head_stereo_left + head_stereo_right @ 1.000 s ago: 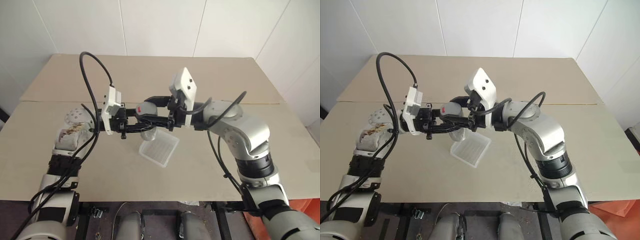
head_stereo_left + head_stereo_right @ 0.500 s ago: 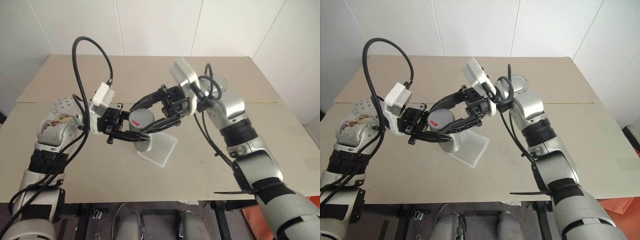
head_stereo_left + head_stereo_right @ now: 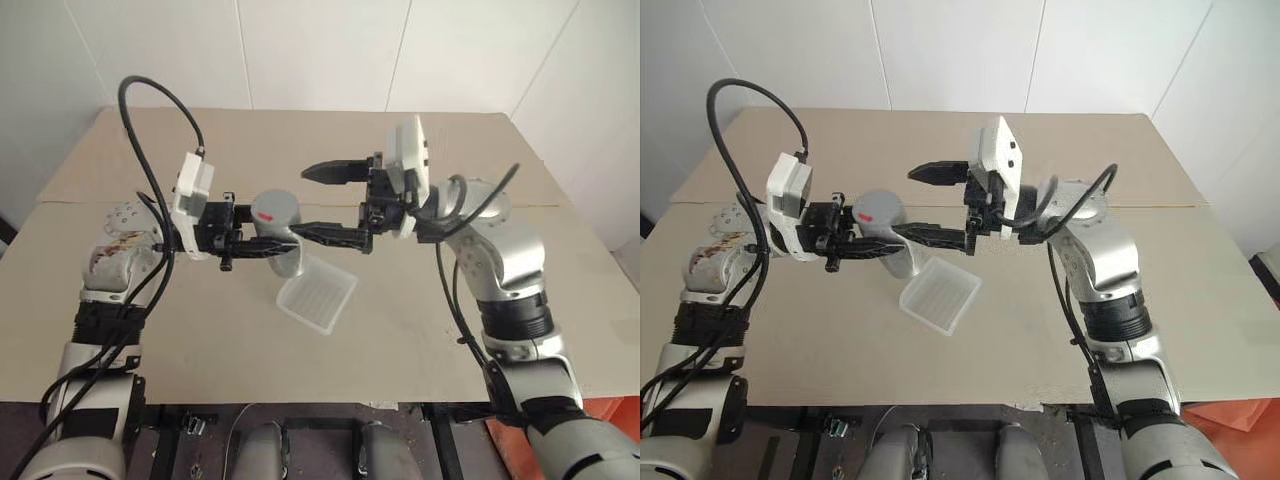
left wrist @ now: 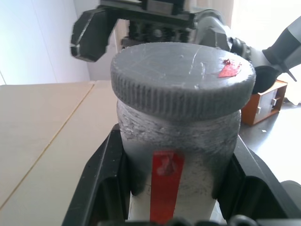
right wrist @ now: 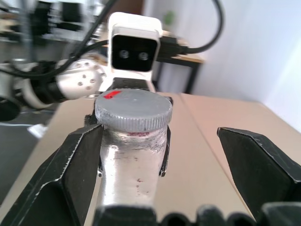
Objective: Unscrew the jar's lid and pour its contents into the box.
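Beige surface [image 3: 420, 330], frame centre: left end effector [image 3: 262, 247] clamps jar [image 3: 287, 258] above box [image 3: 318, 298]. Right end effector [image 3: 326, 202] wide open, empty. Lid [image 3: 275, 209] on; unscrewing, pouring outstanding.

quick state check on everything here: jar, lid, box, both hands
jar: upright, gripped in the left hand, held above the table
lid: on the jar, nothing gripping it
box: on the table, open side up
left hand: shut on the jar
right hand: open, fingers spread
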Tool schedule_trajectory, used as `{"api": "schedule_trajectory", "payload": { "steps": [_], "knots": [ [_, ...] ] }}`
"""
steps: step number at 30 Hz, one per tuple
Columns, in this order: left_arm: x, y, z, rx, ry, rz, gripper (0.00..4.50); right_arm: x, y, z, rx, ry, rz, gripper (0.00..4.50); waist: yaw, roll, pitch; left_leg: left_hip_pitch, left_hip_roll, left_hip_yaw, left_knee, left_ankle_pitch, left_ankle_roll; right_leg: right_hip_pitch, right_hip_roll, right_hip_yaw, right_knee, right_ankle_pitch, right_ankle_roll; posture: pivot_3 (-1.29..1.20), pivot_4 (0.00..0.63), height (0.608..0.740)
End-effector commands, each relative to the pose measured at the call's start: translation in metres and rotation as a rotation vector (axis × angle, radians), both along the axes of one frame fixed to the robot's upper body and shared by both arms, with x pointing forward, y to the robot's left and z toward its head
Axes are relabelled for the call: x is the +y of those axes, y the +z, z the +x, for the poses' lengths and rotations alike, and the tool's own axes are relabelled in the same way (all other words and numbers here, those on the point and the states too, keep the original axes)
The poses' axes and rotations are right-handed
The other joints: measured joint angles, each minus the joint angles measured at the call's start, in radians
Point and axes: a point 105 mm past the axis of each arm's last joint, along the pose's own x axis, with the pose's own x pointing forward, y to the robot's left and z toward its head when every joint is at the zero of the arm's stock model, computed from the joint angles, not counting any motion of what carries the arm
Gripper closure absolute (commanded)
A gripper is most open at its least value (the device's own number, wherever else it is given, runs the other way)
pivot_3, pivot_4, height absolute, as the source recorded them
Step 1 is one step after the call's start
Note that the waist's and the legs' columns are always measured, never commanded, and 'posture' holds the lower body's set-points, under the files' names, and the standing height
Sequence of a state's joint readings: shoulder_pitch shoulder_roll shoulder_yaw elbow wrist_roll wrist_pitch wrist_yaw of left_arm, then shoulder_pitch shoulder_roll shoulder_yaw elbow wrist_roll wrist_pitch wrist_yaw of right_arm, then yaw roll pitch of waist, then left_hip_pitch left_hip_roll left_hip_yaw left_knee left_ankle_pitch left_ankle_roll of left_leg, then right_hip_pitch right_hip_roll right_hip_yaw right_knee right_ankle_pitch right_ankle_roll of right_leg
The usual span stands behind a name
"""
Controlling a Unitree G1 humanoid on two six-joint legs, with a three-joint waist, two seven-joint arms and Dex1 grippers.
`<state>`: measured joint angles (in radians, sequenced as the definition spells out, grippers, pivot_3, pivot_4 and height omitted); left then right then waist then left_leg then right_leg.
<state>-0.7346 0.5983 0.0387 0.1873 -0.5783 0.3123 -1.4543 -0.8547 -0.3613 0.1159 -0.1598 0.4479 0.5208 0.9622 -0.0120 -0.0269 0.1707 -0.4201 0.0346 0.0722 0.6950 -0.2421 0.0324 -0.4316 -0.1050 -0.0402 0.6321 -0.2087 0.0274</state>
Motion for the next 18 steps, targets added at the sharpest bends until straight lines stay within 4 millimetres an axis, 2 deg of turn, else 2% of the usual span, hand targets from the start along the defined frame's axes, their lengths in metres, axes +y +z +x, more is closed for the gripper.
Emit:
{"api": "schedule_trajectory", "payload": {
  "steps": [1, 7, 10, 13, 18],
  "knots": [
    [-0.012, 0.001, 0.002, -0.034, -0.022, 0.018, 2.56, 0.024, 0.014, -0.008, -0.047, -0.049, 0.024, 0.05, -0.004, 0.0, 0.0, 0.0, 0.0, 0.0, 0.0, 0.0, 0.0, 0.0, 0.0, 0.0, 0.0, 0.0, 0.0, 0.0, 0.15, 0.74],
    [-0.013, 0.0, 0.004, -0.035, -0.02, 0.029, 2.56, 0.04, 0.011, 0.0, -0.019, -0.11, 0.015, 0.05, 0.001, 0.0, 0.0, -0.002, 0.0, 0.0, 0.0, 0.0, 0.001, -0.001, 0.0, 0.0, 0.0, 0.0, 0.0, 0.0, 0.15, 0.74],
    [-0.012, 0.0, 0.004, -0.037, -0.017, 0.034, 2.56, 0.042, 0.013, 0.007, -0.005, -0.144, 0.019, 0.05, 0.0, 0.0, 0.0, -0.003, 0.0, 0.0, 0.0, -0.001, 0.001, -0.001, 0.0, 0.0, -0.001, 0.0, 0.0, 0.0, 0.15, 0.74],
    [-0.01, -0.001, 0.003, -0.039, -0.01, 0.038, 2.56, 0.039, 0.013, 0.01, -0.001, -0.159, 0.014, 0.05, 0.0, 0.0, 0.0, -0.003, 0.0, 0.0, 0.0, -0.001, 0.001, -0.002, 0.0, 0.0, -0.001, 0.0, 0.0, 0.0, 0.15, 0.74],
    [-0.001, -0.001, 0.001, -0.037, 0.011, 0.043, 2.56, 0.019, 0.011, 0.019, 0.0, -0.21, -0.003, 0.05, 0.0, 0.0, 0.0, -0.003, 0.0, -0.001, 0.0, -0.001, 0.001, -0.002, 0.0, 0.0, -0.001, 0.0, 0.0, 0.0, 0.15, 0.74]
  ]
}}
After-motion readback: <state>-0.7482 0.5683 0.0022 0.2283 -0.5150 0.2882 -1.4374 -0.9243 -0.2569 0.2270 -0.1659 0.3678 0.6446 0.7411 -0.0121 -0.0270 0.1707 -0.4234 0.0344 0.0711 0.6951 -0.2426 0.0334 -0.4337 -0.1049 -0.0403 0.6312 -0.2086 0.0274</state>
